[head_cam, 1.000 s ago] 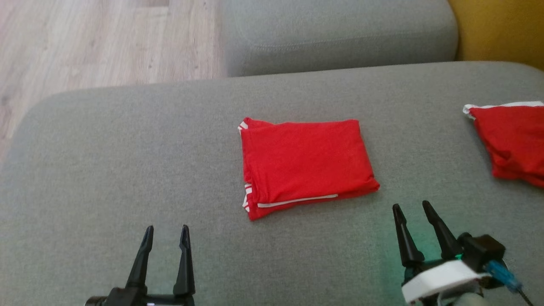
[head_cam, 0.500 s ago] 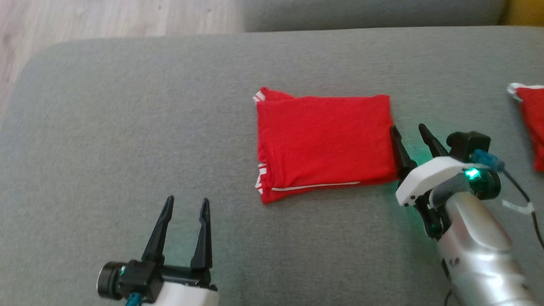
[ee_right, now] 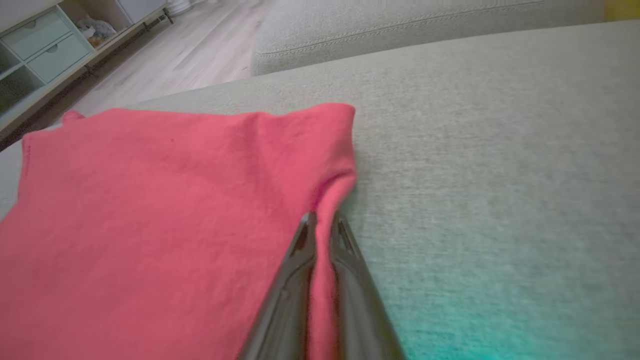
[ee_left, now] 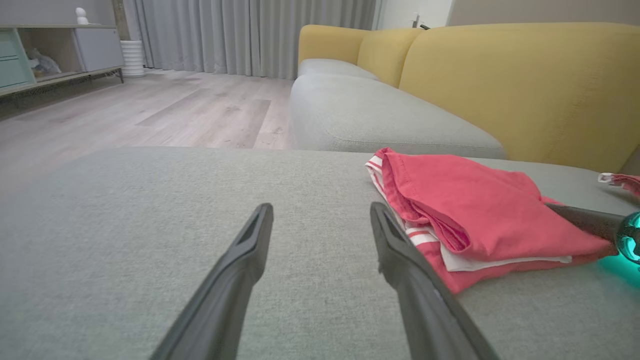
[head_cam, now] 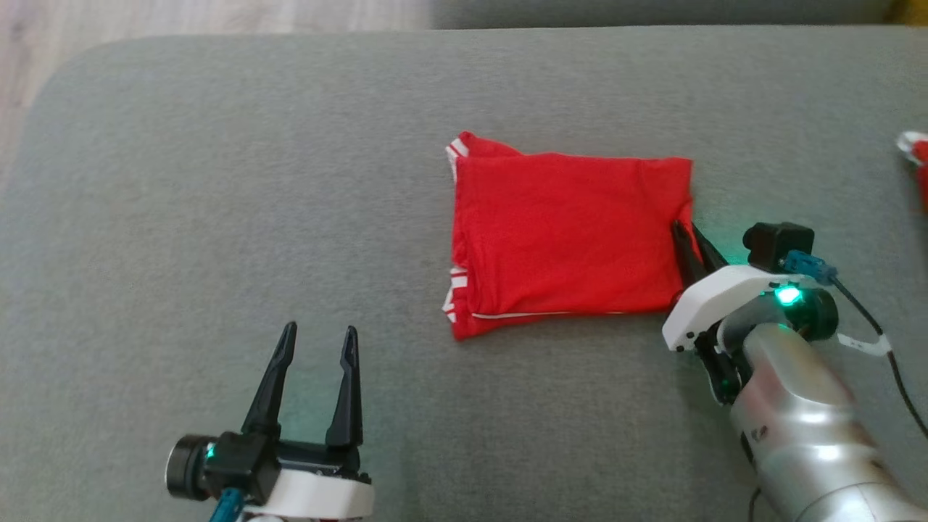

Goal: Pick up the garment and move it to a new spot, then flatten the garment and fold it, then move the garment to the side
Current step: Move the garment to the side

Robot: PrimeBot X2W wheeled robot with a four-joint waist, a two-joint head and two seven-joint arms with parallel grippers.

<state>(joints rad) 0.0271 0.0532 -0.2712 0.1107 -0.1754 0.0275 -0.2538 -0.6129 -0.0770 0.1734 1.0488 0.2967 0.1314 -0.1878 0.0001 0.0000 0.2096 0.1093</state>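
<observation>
Red folded fabric garment with white trim point(head_cam: 565, 239) is lying near the middle of the grey woven sofa cushion point(head_cam: 217, 217). The right gripper point(head_cam: 687, 227) is pinching the garment's right edge, its two dark fingers pressing together on a raised ridge of cloth. The left gripper point(head_cam: 319, 332) is hovering over the cushion, apart from the garment, jaws spread wide and holding nothing.

The grey sofa cushion point(head_cam: 217, 181) before me carries a folded red garment point(head_cam: 565, 239), flat, right of the middle and well clear of the far edge. A second red cloth point(head_cam: 915, 152) lies well apart, farther right.
</observation>
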